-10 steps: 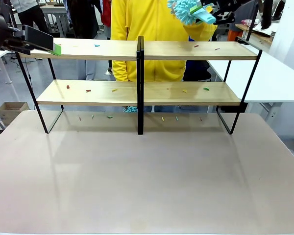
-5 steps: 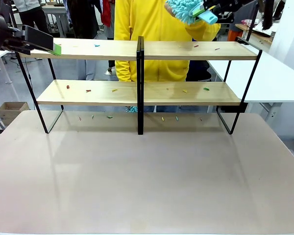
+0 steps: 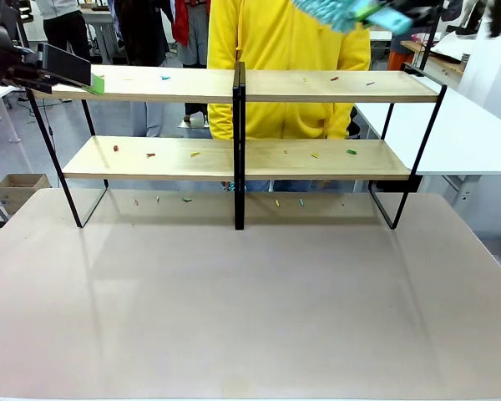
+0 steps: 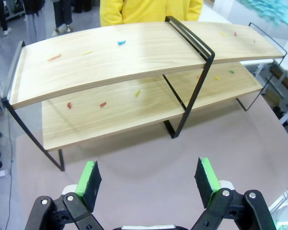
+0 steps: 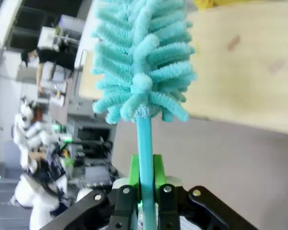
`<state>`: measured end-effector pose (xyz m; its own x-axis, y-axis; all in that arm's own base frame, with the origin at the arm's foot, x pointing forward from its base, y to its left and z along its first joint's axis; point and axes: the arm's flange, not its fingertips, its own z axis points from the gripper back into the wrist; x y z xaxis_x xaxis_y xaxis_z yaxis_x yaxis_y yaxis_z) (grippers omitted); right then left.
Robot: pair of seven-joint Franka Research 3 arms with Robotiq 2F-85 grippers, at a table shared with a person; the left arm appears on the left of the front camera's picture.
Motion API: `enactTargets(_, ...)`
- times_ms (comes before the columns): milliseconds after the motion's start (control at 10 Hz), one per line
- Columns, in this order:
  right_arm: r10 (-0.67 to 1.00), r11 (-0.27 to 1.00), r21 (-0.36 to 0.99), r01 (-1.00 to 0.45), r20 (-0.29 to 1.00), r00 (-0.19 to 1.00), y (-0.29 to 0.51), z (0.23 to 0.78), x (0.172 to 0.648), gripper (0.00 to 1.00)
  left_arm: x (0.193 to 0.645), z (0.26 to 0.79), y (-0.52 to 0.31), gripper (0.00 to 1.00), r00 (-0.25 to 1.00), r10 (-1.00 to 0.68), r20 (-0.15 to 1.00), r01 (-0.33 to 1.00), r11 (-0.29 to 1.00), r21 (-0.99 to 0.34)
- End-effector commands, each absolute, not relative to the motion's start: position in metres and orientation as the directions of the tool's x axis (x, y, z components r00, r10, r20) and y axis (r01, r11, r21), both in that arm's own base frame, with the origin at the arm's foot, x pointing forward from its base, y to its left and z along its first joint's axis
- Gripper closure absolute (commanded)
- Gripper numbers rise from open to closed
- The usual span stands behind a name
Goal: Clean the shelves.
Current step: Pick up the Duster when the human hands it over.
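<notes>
Two claws up, nothing wiped so far by the look of it. L claw (image 4: 149,175): jaws wide apart, green pads (image 4: 90,176) bare, nothing held. It sits off the rack's left end, and the shelves (image 4: 110,67) lie ahead of it and lower, both boards running off to its far side. Nearest it on the top board (image 4: 149,48) are an orange scrap (image 4: 54,57) & a blue scrap (image 4: 121,42). On the lower board (image 4: 120,115), beneath those, are red bits (image 4: 102,104) & a yellow one. Past the black central upright (image 3: 239,142) there are more scraps on both tiers, plus a few on the beige tabletop (image 3: 250,317) under the rack. A person in yellow (image 3: 275,33) stands behind it. R claw (image 5: 145,165): pinched tight on the thin handle of a teal fluffy duster (image 5: 141,62), head sticking out past the fingertips. The top board's right half lies below & beyond that head, apart from it as far as I can tell (front view is blurred there). Judgement: task barely begun. Scraps lie along both boards, so both are left to do; a sweep of the upper right section looks like the step in hand.
</notes>
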<state>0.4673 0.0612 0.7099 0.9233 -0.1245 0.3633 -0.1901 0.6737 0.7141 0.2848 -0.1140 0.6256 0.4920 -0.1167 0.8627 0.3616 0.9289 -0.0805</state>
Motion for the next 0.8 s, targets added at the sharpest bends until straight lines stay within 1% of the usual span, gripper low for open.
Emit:
enactTargets(0,0.004,0.679,0.683,-0.269,0.363,0.932,-0.022,0.712,0.385,1.0,0.285,0.625,-0.113,0.0,0.493,-0.116,0.862,0.362,0.929,-0.082)
enactTargets(100,0.004,0.672,0.71,-0.208,0.278,0.961,-0.073,0.711,0.341,1.0,0.285,0.625,-0.113,0.0,0.493,-0.116,0.862,0.362,0.929,-0.082)
enactTargets(200,-0.082,0.652,0.737,-0.178,0.302,0.95,-0.12,0.711,0.299,1.0,0.285,0.625,-0.113,0.0,0.493,-0.116,0.862,0.362,0.929,-0.082)
enactTargets(300,-0.215,0.64,0.753,-0.154,0.368,0.905,-0.16,0.71,0.262,1.0,0.285,0.625,-0.113,0.0,0.493,-0.116,0.862,0.362,0.929,-0.082)
enactTargets(400,-0.218,0.658,0.728,-0.193,0.43,0.876,-0.185,0.704,0.233,1.0,0.285,0.625,-0.113,0.0,0.493,-0.116,0.862,0.362,0.929,-0.082)
enactTargets(500,-0.241,0.667,0.722,-0.182,0.441,0.865,-0.207,0.692,0.215,1.0,0.285,0.625,-0.113,0.0,0.493,-0.116,0.862,0.362,0.929,-0.082)
enactTargets(600,-0.238,0.671,0.72,-0.177,0.436,0.868,-0.216,0.679,0.213,1.0,0.285,0.625,-0.113,0.0,0.493,-0.116,0.862,0.362,0.929,-0.082)
enactTargets(700,-0.228,0.734,0.669,-0.122,0.412,0.882,-0.206,0.663,0.23,1.0,0.285,0.625,-0.113,0.0,0.493,-0.116,0.862,0.362,0.929,-0.082)
